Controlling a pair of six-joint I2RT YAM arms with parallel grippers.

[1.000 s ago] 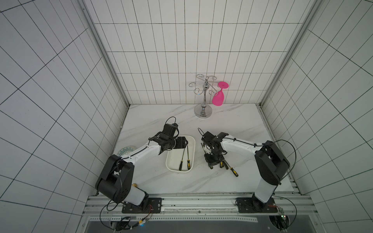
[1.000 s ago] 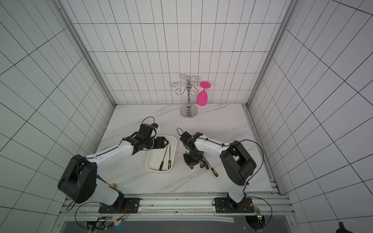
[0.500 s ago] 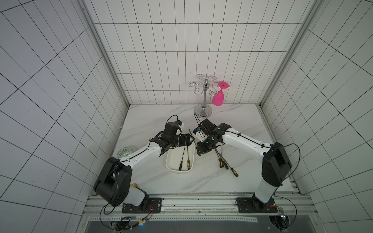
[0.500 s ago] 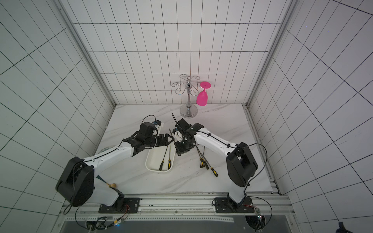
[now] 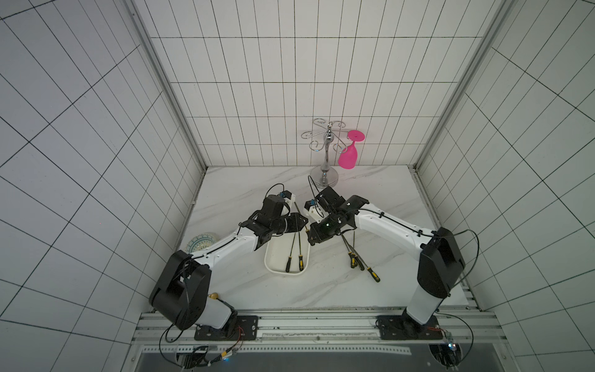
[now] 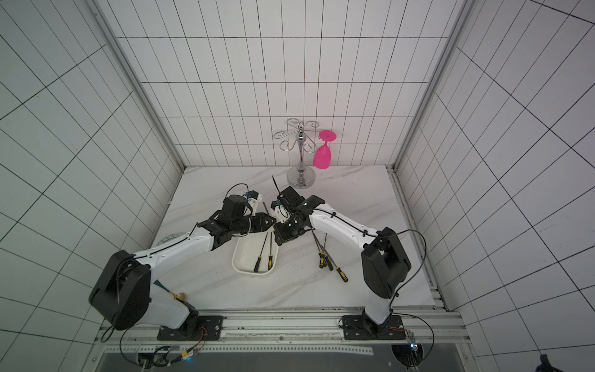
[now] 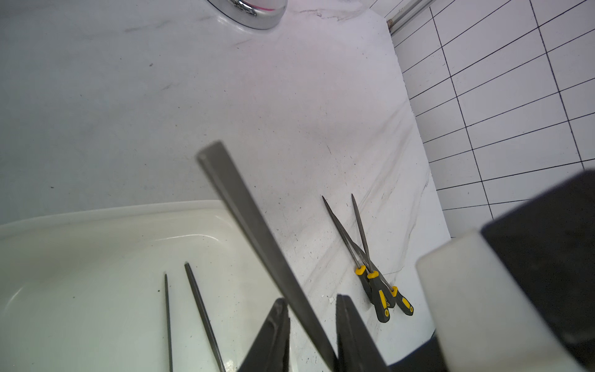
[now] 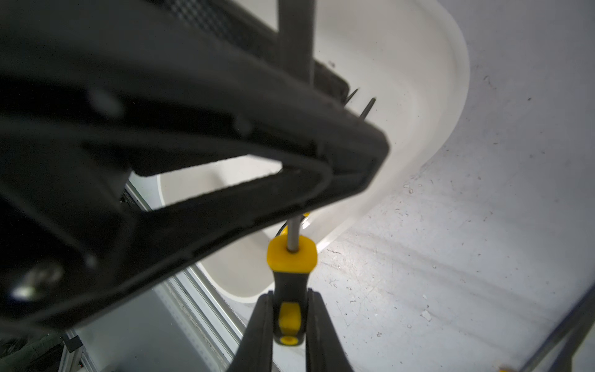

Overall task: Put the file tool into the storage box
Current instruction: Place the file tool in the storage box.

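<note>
The right gripper [image 8: 289,299] pinches the yellow-black handle [image 8: 291,257] of the flat grey steel file [image 7: 244,206] above the far right corner of the white shallow plastic storage box [image 7: 96,214]. The left gripper [image 7: 311,299] straddles it, clamping unclear. Clamp firmly before the right releases.

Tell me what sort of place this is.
Probably a robot test cell, not a real kitchen: white tiled walls, a marble-look tabletop, and left arm and right arm bolted to an aluminium rail.

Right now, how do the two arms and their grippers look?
The left arm and right arm have white links, bulky black joints and thin black cables running along them. The left gripper and right gripper are black, slim and tapered.
</note>
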